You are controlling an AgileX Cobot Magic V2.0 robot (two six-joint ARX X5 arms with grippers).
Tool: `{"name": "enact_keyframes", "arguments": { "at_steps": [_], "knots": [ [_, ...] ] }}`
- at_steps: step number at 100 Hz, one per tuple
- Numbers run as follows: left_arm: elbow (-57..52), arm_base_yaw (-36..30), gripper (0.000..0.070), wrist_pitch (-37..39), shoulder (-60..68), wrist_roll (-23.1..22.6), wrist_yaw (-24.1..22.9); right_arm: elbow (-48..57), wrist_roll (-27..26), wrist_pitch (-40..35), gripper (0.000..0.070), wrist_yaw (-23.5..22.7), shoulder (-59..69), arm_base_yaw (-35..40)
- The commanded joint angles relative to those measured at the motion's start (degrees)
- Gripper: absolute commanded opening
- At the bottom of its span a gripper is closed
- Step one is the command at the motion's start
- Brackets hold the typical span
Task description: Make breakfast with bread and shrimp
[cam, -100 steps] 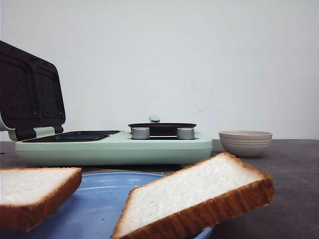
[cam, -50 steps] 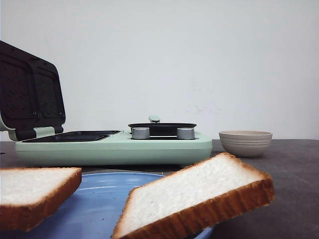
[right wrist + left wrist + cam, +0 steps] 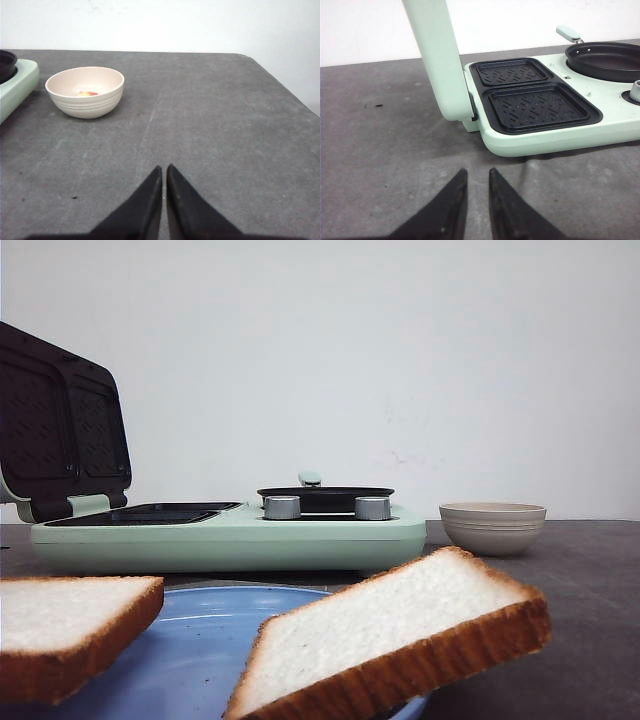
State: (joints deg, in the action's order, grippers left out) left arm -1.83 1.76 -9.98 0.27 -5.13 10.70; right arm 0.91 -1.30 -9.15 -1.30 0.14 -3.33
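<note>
White bread (image 3: 390,625) on blue plate (image 3: 190,660)

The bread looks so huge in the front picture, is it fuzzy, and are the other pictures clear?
Front view: the bread sits very near the camera, so it looks huge and a little soft, while the cooker behind is sharp. Left wrist view: the grill plates are crisp; the left tool is a dark shape. Right wrist view: even light, the bowl casts a faint shadow.

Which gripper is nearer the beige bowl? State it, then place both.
Right. The right gripper faces the beige bowl across bare table. The left gripper faces the sandwich maker's grill plates, with no bowl in its view.
</note>
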Motion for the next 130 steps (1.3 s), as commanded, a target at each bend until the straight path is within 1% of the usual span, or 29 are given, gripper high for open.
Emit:
{"name": "enact_keyframes", "arguments": {
  "at_steps": [1,113,130],
  "knots": [
    [1.0,0.1,0.0000,-0.2,-0.1,0.2,0.3,-0.2,0.3,0.7,0.0009,0.0,0.1,0.1],
    [1.0,0.1,0.0000,-0.3,-0.1,0.2,0.3,-0.2,0.3,0.7,0.0009,0.0,0.1,0.2],
    [1.0,0.1,0.0000,-0.2,-0.1,-0.6,0.3,-0.2,0.3,0.7,0.0009,0.0,0.1,0.2]
  ]
}}
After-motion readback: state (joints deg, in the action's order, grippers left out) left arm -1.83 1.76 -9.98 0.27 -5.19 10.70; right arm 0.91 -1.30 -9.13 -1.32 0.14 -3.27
